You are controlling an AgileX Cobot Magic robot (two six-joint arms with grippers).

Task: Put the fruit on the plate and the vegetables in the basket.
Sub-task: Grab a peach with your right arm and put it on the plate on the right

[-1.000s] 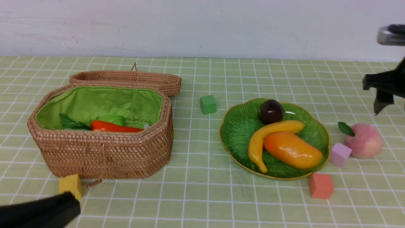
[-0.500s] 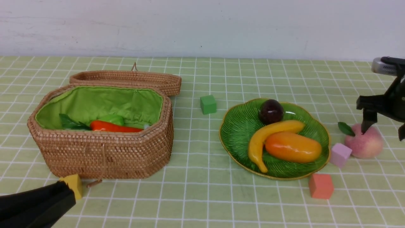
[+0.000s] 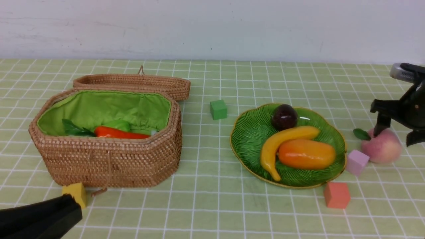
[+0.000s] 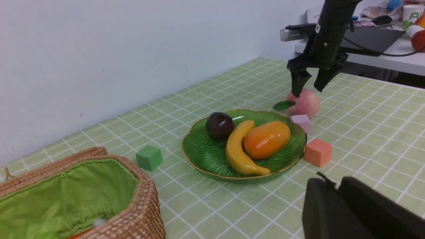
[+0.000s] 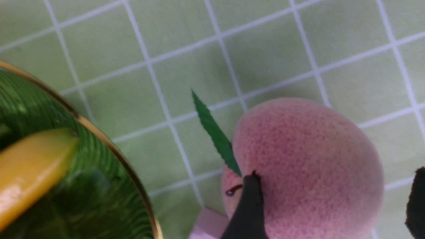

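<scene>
The pink peach (image 3: pixel 382 147) lies on the cloth right of the green leaf plate (image 3: pixel 249 132). My right gripper (image 3: pixel 396 134) is open and straddles the peach's top; in the right wrist view (image 5: pixel 333 199) one finger (image 5: pixel 249 205) touches the peach (image 5: pixel 308 159) by its leaf, the other stands apart. The banana (image 3: pixel 282 137), mango (image 3: pixel 307 153) and mangosteen (image 3: pixel 284 117) lie on the plate. The open basket (image 3: pixel 109 159) holds the pepper (image 3: pixel 119 133) and gourd (image 3: pixel 118 124); the eggplant's body is hidden. My left gripper (image 3: pixel 74 212) is shut and empty, well above the table at the front left.
A lilac cube (image 3: pixel 357 162) sits between the plate and the peach, touching or almost touching both. A salmon cube (image 3: pixel 336 195) lies in front of the plate, a green cube (image 3: pixel 218 109) behind it, a yellow cube (image 3: pixel 75 193) at the basket's front corner. The basket lid (image 3: pixel 132 83) lies open behind.
My right gripper has come down from above and to the right until its open fingers are round the peach. The mango has settled flatter on the plate. The left arm has barely moved.
</scene>
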